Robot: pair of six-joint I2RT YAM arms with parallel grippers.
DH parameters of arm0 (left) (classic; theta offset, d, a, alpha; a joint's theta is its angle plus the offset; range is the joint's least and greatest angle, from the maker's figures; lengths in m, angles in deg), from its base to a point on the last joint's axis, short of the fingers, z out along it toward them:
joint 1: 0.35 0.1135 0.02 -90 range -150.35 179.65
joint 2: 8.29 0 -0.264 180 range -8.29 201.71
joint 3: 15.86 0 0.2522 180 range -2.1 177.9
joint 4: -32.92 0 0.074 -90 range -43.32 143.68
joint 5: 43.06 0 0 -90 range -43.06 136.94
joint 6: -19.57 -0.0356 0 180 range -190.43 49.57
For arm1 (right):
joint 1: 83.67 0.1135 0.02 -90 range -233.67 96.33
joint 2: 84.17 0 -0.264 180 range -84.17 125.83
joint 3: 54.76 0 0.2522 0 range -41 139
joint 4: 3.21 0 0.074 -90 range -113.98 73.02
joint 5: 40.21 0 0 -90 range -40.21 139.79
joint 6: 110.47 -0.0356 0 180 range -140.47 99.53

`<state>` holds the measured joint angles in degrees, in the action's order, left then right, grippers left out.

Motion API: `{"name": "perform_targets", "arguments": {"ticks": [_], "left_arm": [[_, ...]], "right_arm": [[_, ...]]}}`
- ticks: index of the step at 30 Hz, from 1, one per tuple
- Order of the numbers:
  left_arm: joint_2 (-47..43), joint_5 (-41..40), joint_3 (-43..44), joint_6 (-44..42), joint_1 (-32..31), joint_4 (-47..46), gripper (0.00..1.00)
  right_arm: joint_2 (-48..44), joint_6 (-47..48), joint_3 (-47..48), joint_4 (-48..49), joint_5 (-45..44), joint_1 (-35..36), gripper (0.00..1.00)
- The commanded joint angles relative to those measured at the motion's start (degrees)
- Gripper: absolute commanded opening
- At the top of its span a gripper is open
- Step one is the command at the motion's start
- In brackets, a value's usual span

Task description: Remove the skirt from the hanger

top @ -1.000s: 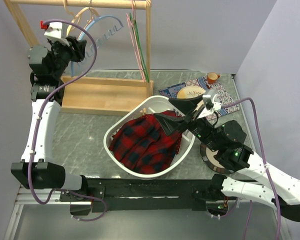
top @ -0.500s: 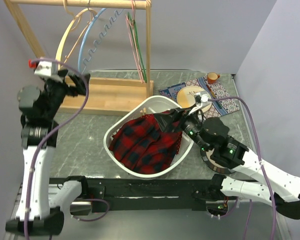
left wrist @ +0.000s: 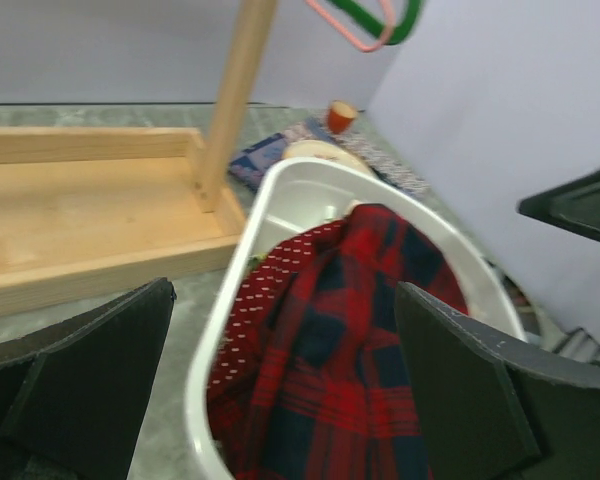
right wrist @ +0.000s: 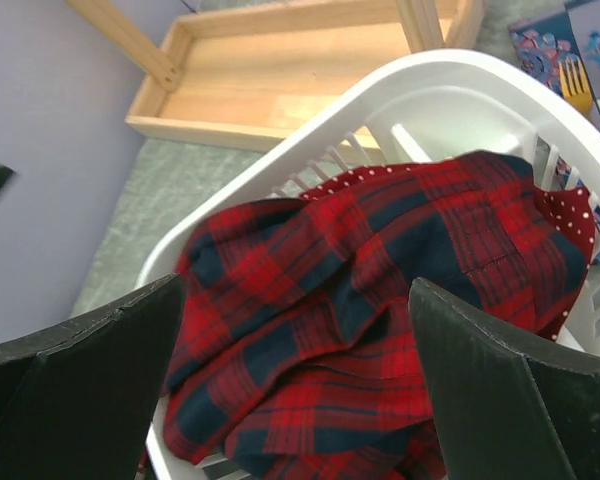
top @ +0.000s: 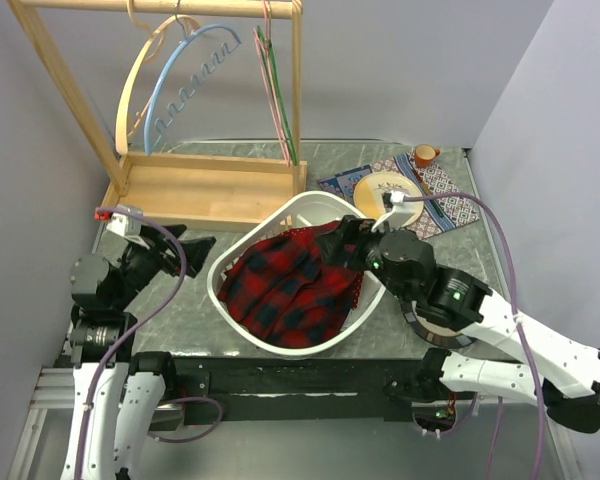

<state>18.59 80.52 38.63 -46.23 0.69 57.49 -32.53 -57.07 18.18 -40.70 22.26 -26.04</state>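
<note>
Several hangers [top: 128, 80] on rack [top: 210, 190]; skirt [top: 285, 285] in basket [top: 318, 198]; plate [top: 380, 187], perhaps, beyond

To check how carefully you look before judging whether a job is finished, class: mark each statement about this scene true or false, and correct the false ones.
1. The blue hanger on the wooden rack is bare. True.
2. The red plaid skirt lies on the table beside the white basket. False: it lies inside the basket.
3. The left claw and the right claw are both open. True.
4. The right claw grips the skirt. False: it is open over the skirt and clamped on nothing.
</note>
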Motion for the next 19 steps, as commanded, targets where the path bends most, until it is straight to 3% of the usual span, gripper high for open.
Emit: {"name": "perform_targets", "arguments": {"ticks": [1, 8, 19], "left_arm": [[-3.5, 6.4, -1.3, 7.3, -0.1, -7.5, 0.97], [-4.0, 4.5, 0.9, 7.1, -0.1, -5.0, 0.97], [-4.2, 3.1, 4.4, 7.6, -0.1, -4.0, 0.97]], "right_arm": [[-5.8, 0.3, -2.4, 4.6, 0.9, 0.4, 1.0], [-10.2, 2.7, -2.5, 5.6, 1.2, 0.4, 1.0], [-9.5, 2.5, -0.5, 4.8, 1.7, 0.3, 1.0]]}}
